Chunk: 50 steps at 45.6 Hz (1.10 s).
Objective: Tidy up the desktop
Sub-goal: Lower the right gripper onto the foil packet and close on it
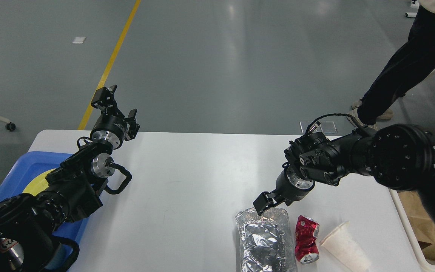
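Note:
The white desktop (pixel 195 177) carries a crumpled foil tray (pixel 264 241), a crushed red can (pixel 307 238) and a white paper cup (pixel 346 247) lying on its side, all at the near right. My right gripper (pixel 264 204) hangs just over the far rim of the foil tray, with its jaws wide open and nothing in them. My left gripper (pixel 118 104) is open and empty, raised over the table's far left edge.
A blue tray (pixel 13 170) with a yellow item (pixel 42 179) sits at the left, partly under my left arm. A cream bin (pixel 410 226) holding brown paper (pixel 425 215) stands off the right edge. A person (pixel 402 64) stands at the far right.

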Each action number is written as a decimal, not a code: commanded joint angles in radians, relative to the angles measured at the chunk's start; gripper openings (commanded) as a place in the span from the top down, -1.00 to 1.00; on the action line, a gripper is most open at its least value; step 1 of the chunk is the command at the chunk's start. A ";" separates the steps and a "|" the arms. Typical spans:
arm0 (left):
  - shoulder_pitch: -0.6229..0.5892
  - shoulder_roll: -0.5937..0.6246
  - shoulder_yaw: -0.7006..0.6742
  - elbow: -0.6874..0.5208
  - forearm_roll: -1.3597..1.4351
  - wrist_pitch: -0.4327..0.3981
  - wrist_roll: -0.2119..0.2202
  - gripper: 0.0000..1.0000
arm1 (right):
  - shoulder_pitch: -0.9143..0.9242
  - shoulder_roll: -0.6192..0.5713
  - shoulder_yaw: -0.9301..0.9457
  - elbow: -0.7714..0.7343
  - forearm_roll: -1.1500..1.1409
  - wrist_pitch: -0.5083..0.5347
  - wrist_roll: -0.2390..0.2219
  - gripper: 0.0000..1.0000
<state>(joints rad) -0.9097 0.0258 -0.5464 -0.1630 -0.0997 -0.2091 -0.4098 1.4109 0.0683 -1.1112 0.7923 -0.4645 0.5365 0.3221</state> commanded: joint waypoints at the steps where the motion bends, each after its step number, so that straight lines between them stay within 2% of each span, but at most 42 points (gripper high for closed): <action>1: 0.000 -0.001 -0.001 0.000 0.000 -0.001 -0.001 -0.93 | -0.026 -0.001 0.001 -0.005 0.020 -0.006 0.000 -1.00; 30: 0.000 0.000 0.000 0.000 0.000 0.001 0.000 -0.93 | -0.085 -0.012 0.004 -0.008 0.044 -0.082 0.002 -0.98; 31: 0.000 0.000 0.000 0.000 0.000 -0.001 -0.001 -0.93 | -0.085 -0.012 0.004 -0.008 0.044 -0.085 0.000 -0.93; 34: 0.000 -0.001 0.000 0.000 0.000 0.000 0.000 -0.93 | -0.085 -0.012 0.002 -0.012 0.044 -0.092 0.000 -0.58; 37: 0.000 -0.001 0.000 0.000 0.000 -0.001 -0.001 -0.93 | -0.085 -0.013 0.002 -0.012 0.044 -0.093 0.002 -0.36; 44: 0.000 0.000 0.000 -0.001 0.000 -0.001 -0.001 -0.93 | -0.089 -0.012 0.002 -0.010 0.044 -0.089 0.002 0.54; 50: 0.000 0.000 -0.001 0.000 0.000 0.001 0.000 -0.93 | -0.087 -0.012 0.001 -0.008 0.044 -0.089 0.002 0.96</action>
<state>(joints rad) -0.9097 0.0260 -0.5462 -0.1628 -0.0997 -0.2091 -0.4107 1.3231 0.0556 -1.1100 0.7824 -0.4199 0.4474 0.3236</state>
